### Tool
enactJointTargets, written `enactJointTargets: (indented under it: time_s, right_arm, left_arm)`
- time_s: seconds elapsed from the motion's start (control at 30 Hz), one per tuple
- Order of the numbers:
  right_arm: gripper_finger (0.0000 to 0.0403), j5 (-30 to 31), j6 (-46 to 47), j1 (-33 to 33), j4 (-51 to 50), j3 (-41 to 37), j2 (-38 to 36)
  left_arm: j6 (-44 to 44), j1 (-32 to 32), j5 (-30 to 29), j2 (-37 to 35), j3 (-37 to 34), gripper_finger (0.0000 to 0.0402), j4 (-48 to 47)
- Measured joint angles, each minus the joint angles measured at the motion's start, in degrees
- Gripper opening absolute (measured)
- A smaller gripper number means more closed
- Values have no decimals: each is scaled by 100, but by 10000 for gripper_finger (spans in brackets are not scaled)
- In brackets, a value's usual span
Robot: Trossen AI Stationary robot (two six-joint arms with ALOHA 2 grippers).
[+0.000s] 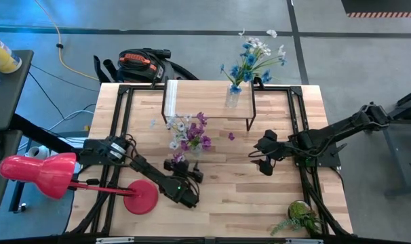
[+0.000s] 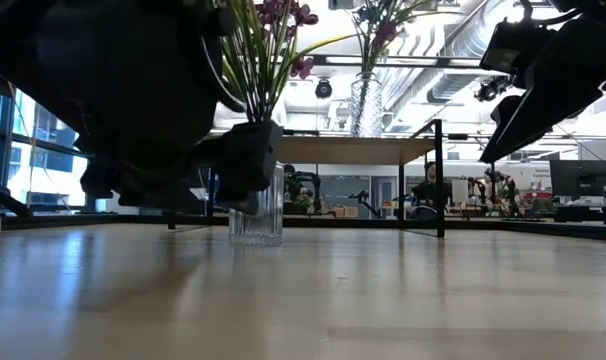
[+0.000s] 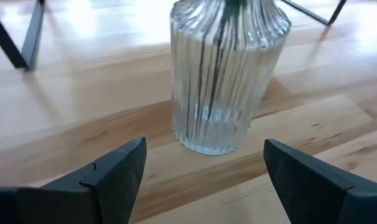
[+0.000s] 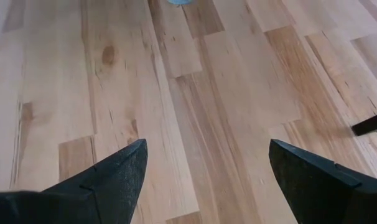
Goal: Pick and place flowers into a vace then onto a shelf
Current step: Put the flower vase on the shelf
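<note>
Purple flowers (image 1: 195, 133) in a ribbed clear glass vase (image 3: 223, 81) stand just ahead of the spread left claw (image 3: 204, 177); right claw (image 4: 207, 180) spread, empty.

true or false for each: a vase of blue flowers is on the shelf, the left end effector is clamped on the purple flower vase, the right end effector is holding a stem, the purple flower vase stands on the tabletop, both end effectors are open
1. A vase of blue flowers stands on the shelf. True.
2. The left end effector is clamped on the purple flower vase. False: its fingers are spread and the vase stands ahead of them, untouched.
3. The right end effector is holding a stem. False: nothing is between its fingers, only bare tabletop shows below.
4. The purple flower vase stands on the tabletop, in front of the shelf. True.
5. Both end effectors are open. True.
</note>
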Motion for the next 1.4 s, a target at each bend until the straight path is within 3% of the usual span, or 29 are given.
enactJointTargets:
  time_s: [0.3, 0.53, 0.73, 1.4]
  right_arm:
    - [326, 2, 0, 0, -2, 0, 0]
    - [326, -3, 0, 0, -3, 0, 0]
    - [326, -3, 0, 0, -2, 0, 0]
    - [326, -7, 0, 0, -2, 9, 0]
  left_arm:
    - [299, 0, -66, 14, -2, 356, 210]
    - [151, 386, 527, 12, -2, 356, 597]
    - [1400, 562, 307, 12, -2, 356, 1137]
    - [1780, 1085, -249, 12, 0, 356, 1242]
